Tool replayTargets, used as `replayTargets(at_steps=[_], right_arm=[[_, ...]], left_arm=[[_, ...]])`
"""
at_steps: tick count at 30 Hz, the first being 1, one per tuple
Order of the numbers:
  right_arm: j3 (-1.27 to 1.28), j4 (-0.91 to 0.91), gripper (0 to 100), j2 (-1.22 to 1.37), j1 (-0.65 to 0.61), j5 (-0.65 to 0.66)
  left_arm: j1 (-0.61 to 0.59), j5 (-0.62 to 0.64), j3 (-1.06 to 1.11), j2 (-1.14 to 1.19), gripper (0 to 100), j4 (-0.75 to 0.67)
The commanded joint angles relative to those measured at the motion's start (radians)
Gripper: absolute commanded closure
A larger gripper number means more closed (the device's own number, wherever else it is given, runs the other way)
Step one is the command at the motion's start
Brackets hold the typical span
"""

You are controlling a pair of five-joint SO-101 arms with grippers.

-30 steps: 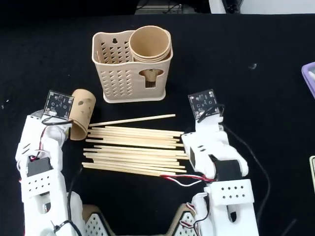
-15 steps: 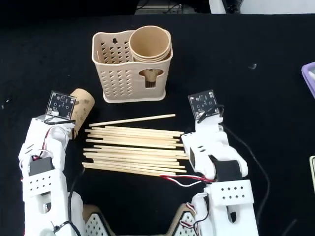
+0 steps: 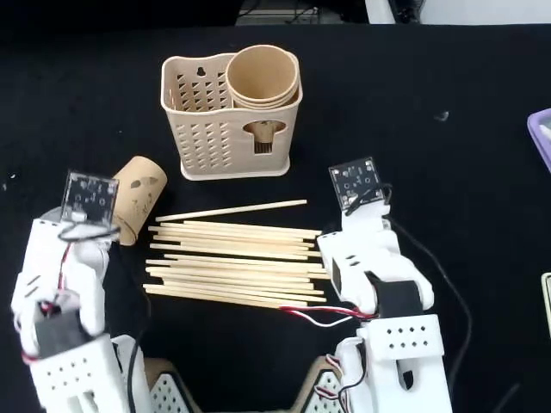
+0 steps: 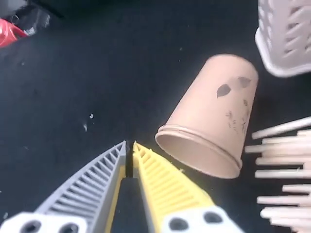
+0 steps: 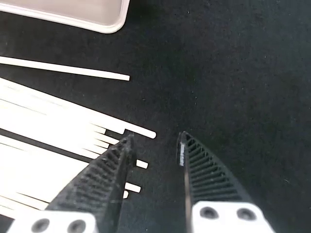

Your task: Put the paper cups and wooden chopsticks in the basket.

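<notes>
yellow-grey left end effector [image 4: 129, 144] clenched beside paper cup [image 4: 209, 116]; right end effector [image 5: 155, 137] released beside chopsticks [image 5: 48, 124].

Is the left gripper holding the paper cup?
No, the left gripper is shut on nothing; the paper cup lies apart from it.

The bench [image 3: 465, 77] has a plain black top. A purple container [image 3: 541, 131] sits at its right side, and a white surface [image 3: 482, 10] lies beyond its far edge.
</notes>
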Motion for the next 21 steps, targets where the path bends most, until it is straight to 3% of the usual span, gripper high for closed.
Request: replayTargets(at_steps=[1, 6, 10, 21], right_arm=[[-0.001, -0.025, 85.0, -0.015, 0.017, -0.008], [-0.001, -0.025, 85.0, -0.015, 0.017, -0.008], [0.015, -0.026, 85.0, -0.021, 0.017, -0.003], [0.019, -0.025, 85.0, -0.021, 0.017, 0.000]], left_arm=[[-0.004, 0.123, -0.005, -0.100, 96, 0.040], [-0.004, 0.437, 0.008, -0.025, 71, 0.038], [0.035, 0.520, -0.050, 0.140, 73, 0.021], [0.124, 0.933, -0.202, 0.489, 73, 0.014]])
